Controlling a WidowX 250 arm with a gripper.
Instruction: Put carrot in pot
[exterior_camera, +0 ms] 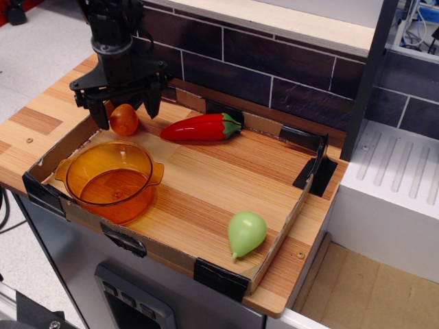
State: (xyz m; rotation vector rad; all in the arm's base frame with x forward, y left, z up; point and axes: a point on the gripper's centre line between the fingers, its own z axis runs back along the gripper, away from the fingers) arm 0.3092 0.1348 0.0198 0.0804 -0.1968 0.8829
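We see an orange carrot (124,120), amber see-through pot (110,179), red chili (200,128), pale green pear (246,233), black claw (127,111), striped wood-grain surface (219,178).

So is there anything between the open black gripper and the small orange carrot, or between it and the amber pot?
Nothing visible: the gripper straddles the carrot, and bare wood separates it from the pot.

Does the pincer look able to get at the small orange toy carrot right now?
Probably yes. The open pincer hangs over the small orange toy carrot, its fingers either side, nothing between. The cardboard tray wall stands close beside, but seems clear.
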